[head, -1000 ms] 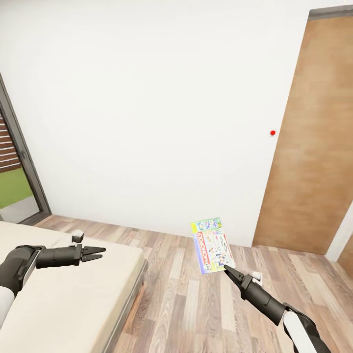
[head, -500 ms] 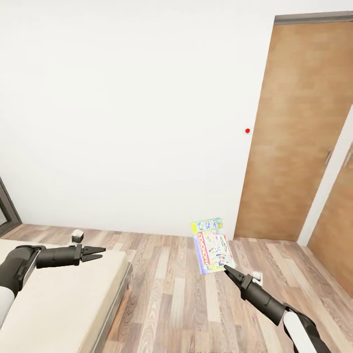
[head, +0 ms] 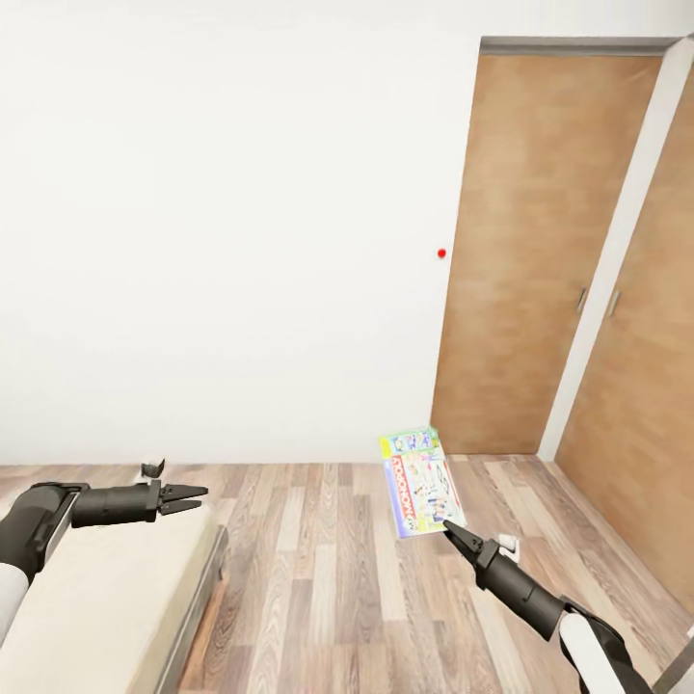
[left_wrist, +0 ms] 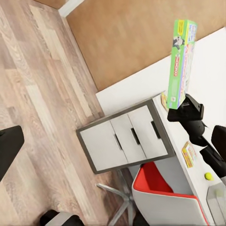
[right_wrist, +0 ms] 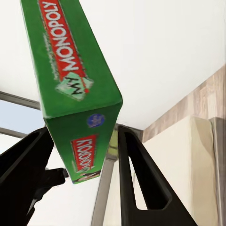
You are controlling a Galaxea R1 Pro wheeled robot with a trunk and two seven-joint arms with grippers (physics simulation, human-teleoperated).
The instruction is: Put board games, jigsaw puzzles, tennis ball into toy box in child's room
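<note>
From the head camera, the right gripper (head: 451, 528) pinches the lower corner of a board game (head: 418, 482), a Monopoly box that stands up on end above the fingers, its long axis rising away from the arm and leaning slightly back, carried in the air over the wood floor (head: 328, 578) in front of a white wall and a brown door (head: 520, 260). The left gripper (head: 188, 497) hangs over the corner of the bed (head: 96, 598) with its fingers wide open and nothing between them. In the left wrist camera the same box (left_wrist: 181, 61) shows edge-on, upright, clamped at its lower end by the right gripper (left_wrist: 188, 109); beyond it stands a white table (left_wrist: 183, 155) with grey drawers (left_wrist: 127, 139), a red chair (left_wrist: 160, 188) tucked beneath, and what looks like the tennis ball (left_wrist: 207, 176) as a small yellow dot on top, so the table lies on the box-carrying arm's side. I cannot make out the toy box there. In the right wrist camera the green box (right_wrist: 70, 84) sits between the two dark fingers (right_wrist: 136, 183), gripped by its narrow thickness, its length running straight out from the hand. To my eye, the right arm is the one placed to deliver, and the box will need tipping flat to drop in.
</note>
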